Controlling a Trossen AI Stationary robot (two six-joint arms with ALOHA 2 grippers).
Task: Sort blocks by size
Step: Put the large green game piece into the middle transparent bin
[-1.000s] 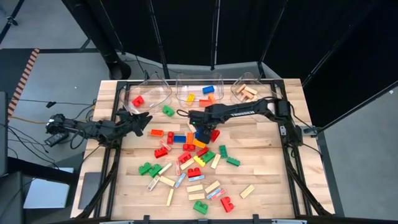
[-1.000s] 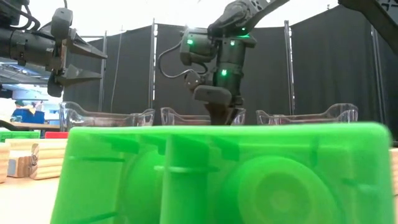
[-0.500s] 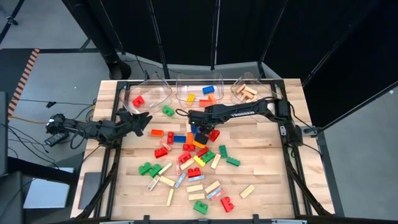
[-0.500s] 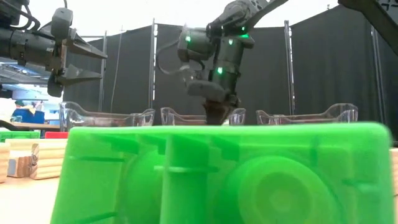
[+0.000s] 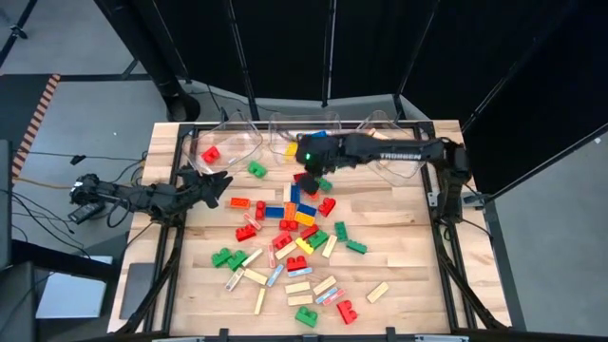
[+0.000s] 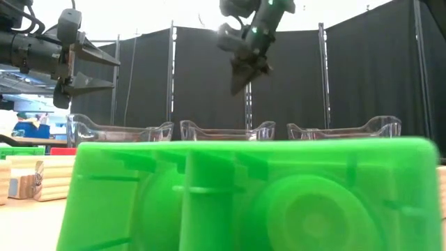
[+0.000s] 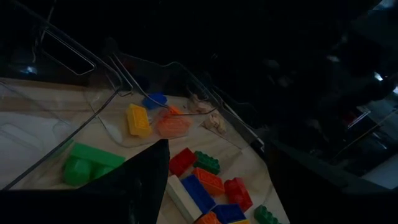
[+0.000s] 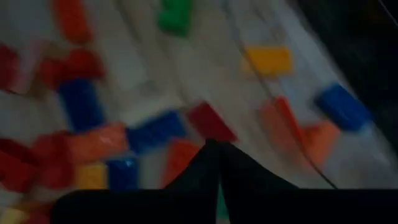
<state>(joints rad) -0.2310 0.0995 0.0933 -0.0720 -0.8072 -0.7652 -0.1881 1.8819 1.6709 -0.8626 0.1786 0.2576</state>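
Blocks [image 5: 285, 237] lie scattered over the middle of the wooden table: red, green, blue, yellow and orange studded bricks and tan wooden bars. My right gripper [image 5: 310, 179] hangs high over the pile's far end, pointing steeply down. Its fingers are shut and nothing shows between their tips [image 8: 217, 148] [image 6: 238, 82]. A red brick [image 8: 208, 121] lies on the table below it. My left gripper [image 5: 217, 184] waits open and level at the table's left side [image 6: 87, 66], with nothing in it.
Three clear bins stand along the far edge. The left bin [image 5: 233, 141] holds a red brick, the middle bin [image 5: 285, 133] holds yellow, blue and orange bricks, and the right bin [image 5: 372, 122] lies partly under my right arm. A green brick [image 6: 244, 195] fills the low view's foreground.
My right gripper has risen from the pile, where its tips were down among the blocks, to well above the bins' rims. It has also drawn toward the far edge and tipped to a shallower slant.
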